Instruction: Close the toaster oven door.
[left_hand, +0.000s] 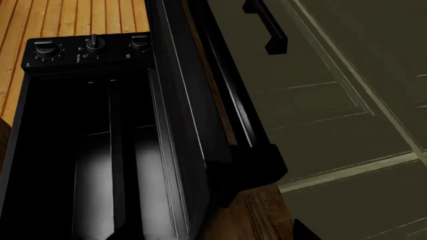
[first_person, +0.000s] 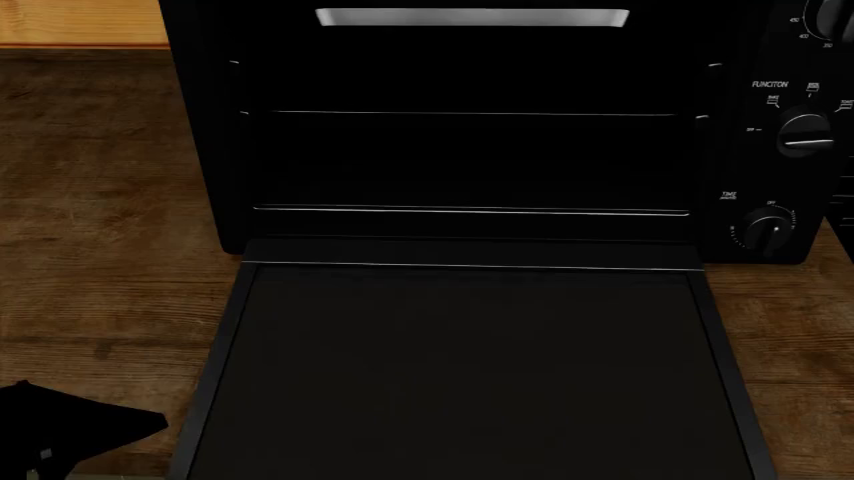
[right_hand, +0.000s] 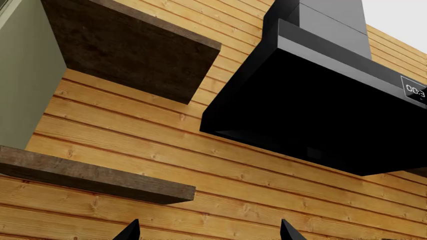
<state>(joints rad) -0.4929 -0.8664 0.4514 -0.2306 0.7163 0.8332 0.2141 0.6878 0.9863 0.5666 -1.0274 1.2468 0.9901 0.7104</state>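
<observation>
Well, the toaster oven door (first_person: 467, 370) lies open (flat), left fingers (first_person: 60, 430) beside it.

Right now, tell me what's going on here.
The toaster oven sits on a wooden counter with its door dropped fully open, lying flat toward the robot. Nothing is touching the door. The right gripper points up at a wall with shelves and a range hood, its jaws apart.
</observation>
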